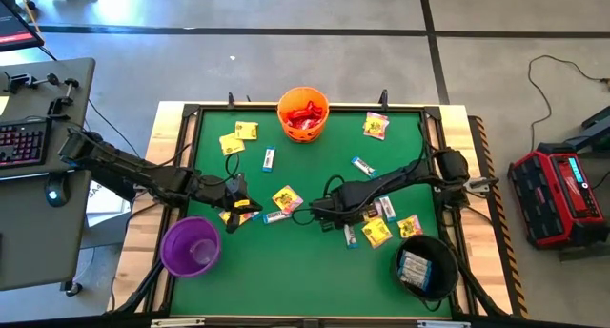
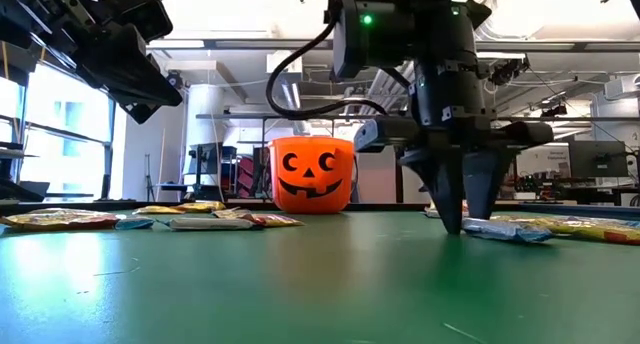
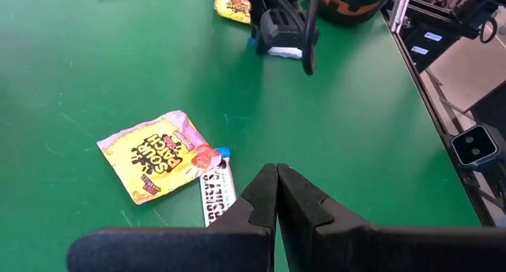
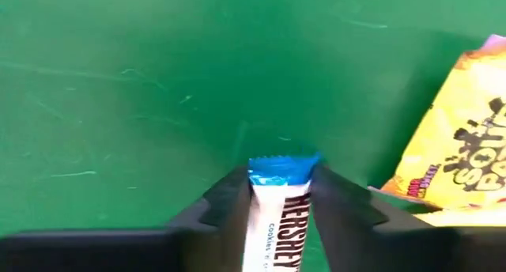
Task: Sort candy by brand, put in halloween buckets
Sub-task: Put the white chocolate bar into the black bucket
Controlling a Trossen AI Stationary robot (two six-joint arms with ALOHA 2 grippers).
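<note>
Green table mat [image 1: 286, 271] – matt, faintly scuffed; orange bucket [image 2: 313, 174] – glossy plastic; wrappers shiny.

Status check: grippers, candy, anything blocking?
Right gripper closing around white-blue bar. Left gripper shut, empty. Yellow packet lies close beside; nothing blocking.

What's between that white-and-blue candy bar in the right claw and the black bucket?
Yellow candy packets lie on the mat along that line, flat. The right gripper can lift the bar over them into the black bucket.

"HERSHEY'S" showing on the white-blue bar [image 4: 278, 217] sitting between the right end effector [image 4: 277, 201] fingers, "SOUR PATCH" reading on the yellow packet [image 4: 462, 145] lying beside that bar
</note>
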